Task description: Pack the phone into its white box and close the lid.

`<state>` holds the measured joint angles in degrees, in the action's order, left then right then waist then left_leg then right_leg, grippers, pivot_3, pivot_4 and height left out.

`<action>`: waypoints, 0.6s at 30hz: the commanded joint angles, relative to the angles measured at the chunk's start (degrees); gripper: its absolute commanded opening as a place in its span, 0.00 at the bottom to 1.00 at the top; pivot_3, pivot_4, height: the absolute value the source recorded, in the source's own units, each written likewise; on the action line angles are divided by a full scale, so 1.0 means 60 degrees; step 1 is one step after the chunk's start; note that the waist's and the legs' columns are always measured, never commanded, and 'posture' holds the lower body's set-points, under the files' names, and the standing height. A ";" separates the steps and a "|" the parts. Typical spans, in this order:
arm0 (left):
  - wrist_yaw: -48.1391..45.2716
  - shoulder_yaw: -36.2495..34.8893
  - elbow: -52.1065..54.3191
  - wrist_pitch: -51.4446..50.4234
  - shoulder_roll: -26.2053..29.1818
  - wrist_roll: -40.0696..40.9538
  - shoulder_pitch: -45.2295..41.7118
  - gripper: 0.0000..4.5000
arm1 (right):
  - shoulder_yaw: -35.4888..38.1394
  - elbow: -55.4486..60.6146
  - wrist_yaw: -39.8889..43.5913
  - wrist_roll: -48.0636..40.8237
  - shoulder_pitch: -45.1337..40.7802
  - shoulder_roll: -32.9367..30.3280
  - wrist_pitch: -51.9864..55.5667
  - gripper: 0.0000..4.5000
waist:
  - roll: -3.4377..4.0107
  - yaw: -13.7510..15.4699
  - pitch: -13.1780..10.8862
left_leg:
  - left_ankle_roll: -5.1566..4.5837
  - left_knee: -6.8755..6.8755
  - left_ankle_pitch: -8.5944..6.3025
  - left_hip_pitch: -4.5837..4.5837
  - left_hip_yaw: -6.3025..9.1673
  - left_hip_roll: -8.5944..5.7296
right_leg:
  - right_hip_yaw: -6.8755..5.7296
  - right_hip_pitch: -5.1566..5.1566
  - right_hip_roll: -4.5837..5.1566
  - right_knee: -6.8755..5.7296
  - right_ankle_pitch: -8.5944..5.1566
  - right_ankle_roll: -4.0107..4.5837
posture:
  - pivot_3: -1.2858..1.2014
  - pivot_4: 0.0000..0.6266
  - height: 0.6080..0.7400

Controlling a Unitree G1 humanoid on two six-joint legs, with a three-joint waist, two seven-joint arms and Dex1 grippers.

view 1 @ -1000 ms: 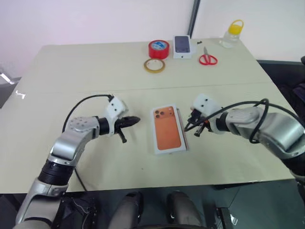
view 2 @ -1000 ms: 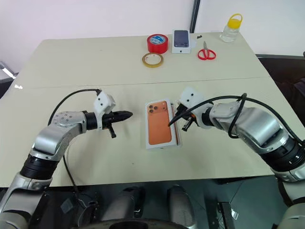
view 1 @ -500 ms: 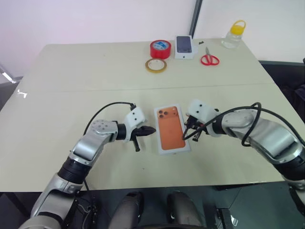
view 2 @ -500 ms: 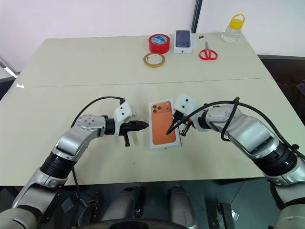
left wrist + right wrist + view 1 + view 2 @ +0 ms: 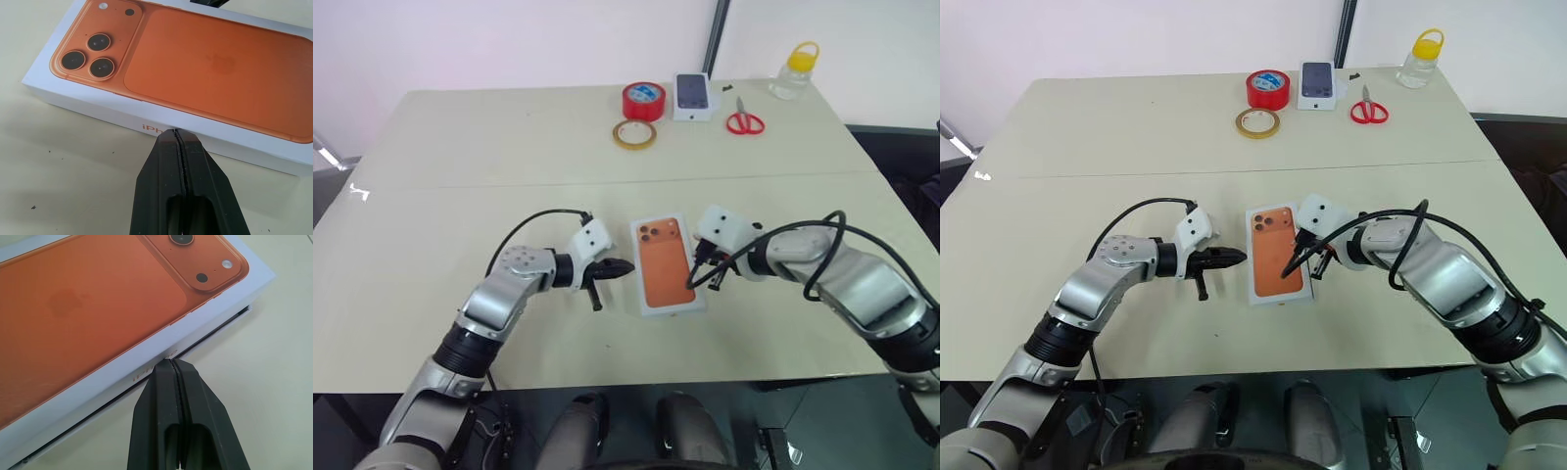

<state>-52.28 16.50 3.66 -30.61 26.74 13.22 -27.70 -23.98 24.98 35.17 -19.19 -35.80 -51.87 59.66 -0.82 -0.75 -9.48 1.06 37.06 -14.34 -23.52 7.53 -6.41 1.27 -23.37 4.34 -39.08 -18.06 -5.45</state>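
Note:
The lid (image 5: pixel 666 264), white with an orange phone picture on top, lies over the white box (image 5: pixel 247 311) at the middle of the table. Of the box, a thin edge shows under a dark gap along the lid's right side. The phone is hidden. My left gripper (image 5: pixel 628 266) is shut, and its tip (image 5: pixel 174 131) meets the lid's left side wall. My right gripper (image 5: pixel 693 283) is shut too, with its tip (image 5: pixel 171 362) against the lid's right side wall just above the gap. Neither gripper holds anything.
At the table's far edge stand a red tape roll (image 5: pixel 642 100), a tan tape ring (image 5: pixel 633 135), a smaller white box with a dark phone picture (image 5: pixel 693 97), red scissors (image 5: pixel 740 121) and a yellow-capped bottle (image 5: pixel 790 70).
Over the last second my left gripper moved right, up to the lid's left side. The right gripper turned slightly at the lid's right side. Nothing has shifted in the last half second.

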 commanded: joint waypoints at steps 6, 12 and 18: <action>0.0108 -0.0436 0.0582 -0.0060 -0.0293 0.0359 -0.0046 0.00 | 0.0210 0.0544 0.0335 0.0295 0.0066 0.0234 -0.0049 0.01 | 0.0000 0.0008 0.0000 | 0.0002 0.0000 0.0001 0.0000 0.0000 0.0000 | 0.0000 0.0000 0.0000 0.0000 0.0000 0.0000 | 0.52 0.24 1.00; 0.0156 -0.0547 0.0661 -0.0195 -0.0416 0.0416 -0.0075 0.00 | 0.0235 0.0526 0.0476 0.0506 0.0190 0.0274 -0.0072 0.01 | 0.0000 0.0009 0.0001 | 0.0002 0.0001 0.0001 0.0000 0.0001 -0.0001 | -0.0001 0.0001 0.0000 0.0000 0.0000 0.0000 | 0.52 0.24 1.00; 0.0234 -0.0456 0.0701 -0.0270 -0.0564 0.0405 -0.0100 0.00 | 0.0352 0.0430 0.0586 0.0687 0.0226 0.0239 -0.0083 0.01 | -0.0001 0.0019 0.0001 | 0.0003 0.0002 0.0002 0.0000 0.0000 -0.0001 | -0.0002 0.0002 0.0000 0.0000 0.0000 0.0000 | 0.52 0.24 1.00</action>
<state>-50.85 13.82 4.85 -32.32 24.22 14.36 -27.31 -23.47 25.11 37.87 -14.78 -34.39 -51.06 59.78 -0.83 -0.64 -9.48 1.08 37.07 -14.32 -23.52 7.54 -6.42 1.26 -23.36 4.35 -39.08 -18.06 -5.45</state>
